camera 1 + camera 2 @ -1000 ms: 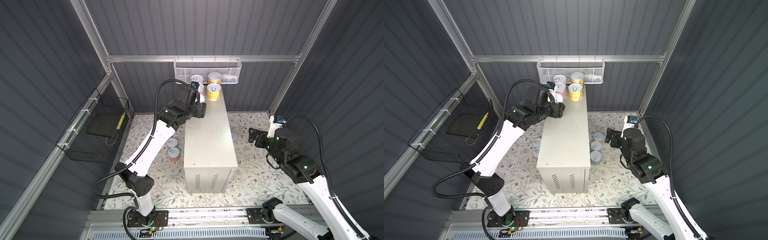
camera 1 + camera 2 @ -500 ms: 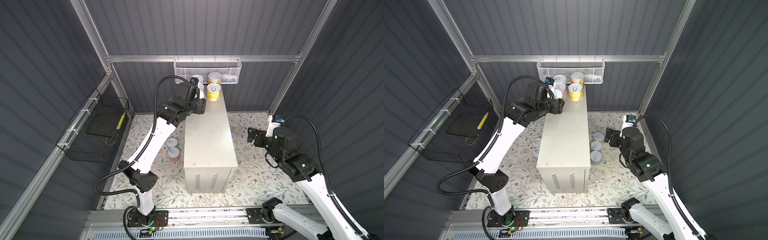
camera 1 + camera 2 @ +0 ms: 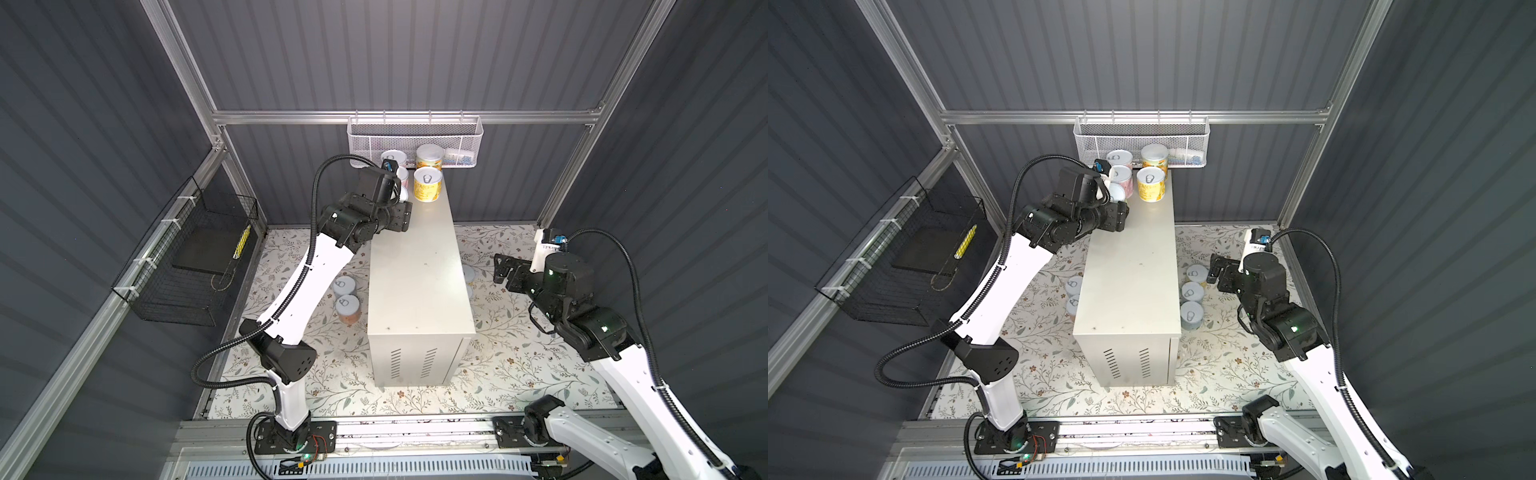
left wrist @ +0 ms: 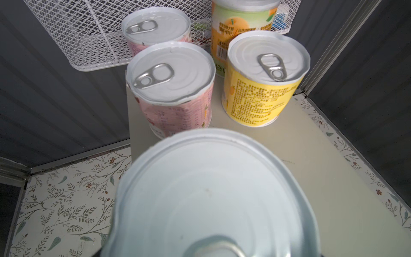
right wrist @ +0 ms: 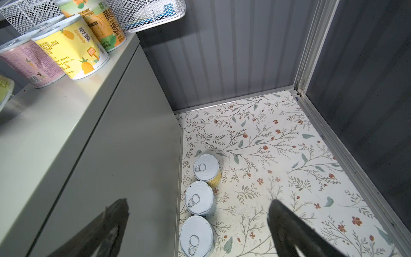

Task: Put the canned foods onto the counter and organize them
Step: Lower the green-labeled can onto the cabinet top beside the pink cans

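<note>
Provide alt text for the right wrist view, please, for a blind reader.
Three pull-tab cans stand in a row on the floral floor beside the cream counter, framed by the open right tool. On it stand a pink can, a yellow can and an orange can.

Cream counter (image 3: 415, 270), pink-labelled can (image 4: 178, 111), yellow-labelled can (image 4: 260, 104), silver-lidded can (image 4: 211, 189), white mesh basket (image 3: 374, 141), floral-patterned floor (image 3: 519, 365), grey walls (image 3: 374, 54)

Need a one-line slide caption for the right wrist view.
Right tool, open, aimed at three cans on the floral surface beside the counter.
</note>
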You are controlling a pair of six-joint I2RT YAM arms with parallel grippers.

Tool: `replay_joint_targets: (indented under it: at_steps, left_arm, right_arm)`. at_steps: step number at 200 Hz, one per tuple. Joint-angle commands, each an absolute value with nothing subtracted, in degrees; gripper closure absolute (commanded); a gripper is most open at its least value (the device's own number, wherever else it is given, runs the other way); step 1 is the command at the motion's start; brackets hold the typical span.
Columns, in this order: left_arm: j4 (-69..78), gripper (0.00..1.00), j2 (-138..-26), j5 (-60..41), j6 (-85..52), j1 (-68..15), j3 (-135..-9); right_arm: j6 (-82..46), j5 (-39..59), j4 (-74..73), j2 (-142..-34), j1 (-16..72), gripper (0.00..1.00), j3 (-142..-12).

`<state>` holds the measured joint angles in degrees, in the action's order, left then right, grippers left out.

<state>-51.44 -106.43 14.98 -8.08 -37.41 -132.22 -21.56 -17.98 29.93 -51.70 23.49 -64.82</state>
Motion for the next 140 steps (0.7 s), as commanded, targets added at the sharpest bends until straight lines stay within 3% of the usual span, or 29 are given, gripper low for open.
replay_joint_targets:
  at_steps: [1,30,97,119,140]
  left_arm:
    - [-48.07,0.46,-106.75,15.46,-7.42,-37.44,-134.36]
    - [-47.9,0.32,-107.42,15.72,-7.32,-37.43,-134.77]
    - [-46.96,0.21,-106.98,16.77,-7.39,-37.43,-133.52]
    - [-46.71,0.04,-106.82,16.97,-7.45,-37.44,-133.22]
    - [-46.95,0.01,-106.73,16.78,-7.47,-37.44,-133.05]
  right_arm:
    - [-21.79,-17.48,28.74,-51.5,23.03,0.01,-63.98]
    - [-21.71,-17.4,28.48,-51.59,22.91,0.01,-64.09]
    - [-21.95,-17.17,28.13,-51.59,22.68,0.01,-63.71]
    - [-21.95,-16.74,28.11,-51.85,22.57,0.01,-63.7]
    - [-22.1,-16.17,27.77,-51.86,22.49,0.01,-63.47]
